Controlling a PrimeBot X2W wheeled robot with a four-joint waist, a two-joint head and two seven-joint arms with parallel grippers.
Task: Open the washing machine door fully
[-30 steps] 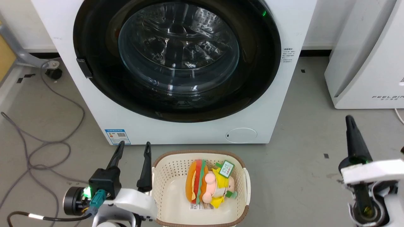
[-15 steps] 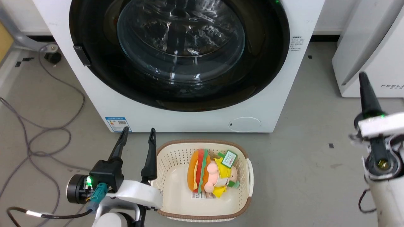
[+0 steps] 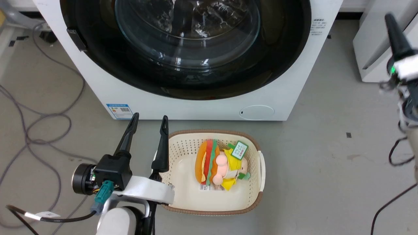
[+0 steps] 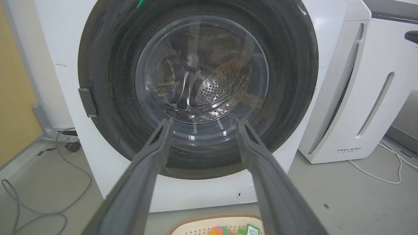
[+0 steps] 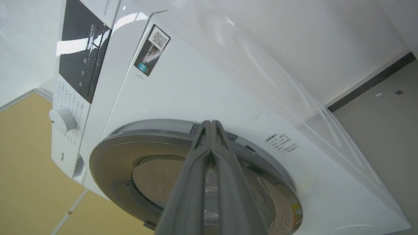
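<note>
Two grippers are in view, and neither touches the work. The left gripper (image 3: pixel 150 116) stands low before the washing machine (image 3: pixel 202 109) with its fingers spread and empty. The right gripper (image 5: pixel 210 124) is up at the machine's right side, its fingers pressed together on nothing. The washing machine door (image 4: pixel 199 88) takes up most of the white front and appears shut flush against it. By its look, the door is a rigid, fairly heavy disc of glossy black plastic around a bulging glass bowl. The gloss would be slippery to dark fingers, and the glass should not be knocked or levered. The only evident purchase is a small grey tab (image 4: pixel 87 102) at the door's left edge. In my judgement the hold belongs there, hooked from behind the rim, with the pull following the door's swing, not straight out. The floor (image 3: pixel 310 156) is smooth grey and level. A cream basket (image 3: pixel 258 195) holding a plush burger toy (image 3: pixel 209 163) sits just beside the left gripper and directly in front of the machine. It may stand within the door's sweep. Loose cables (image 3: pixel 49 130) trail on the floor to the left. A white appliance (image 4: pixel 359 98) stands near on the right, which limits room on that side.
</note>
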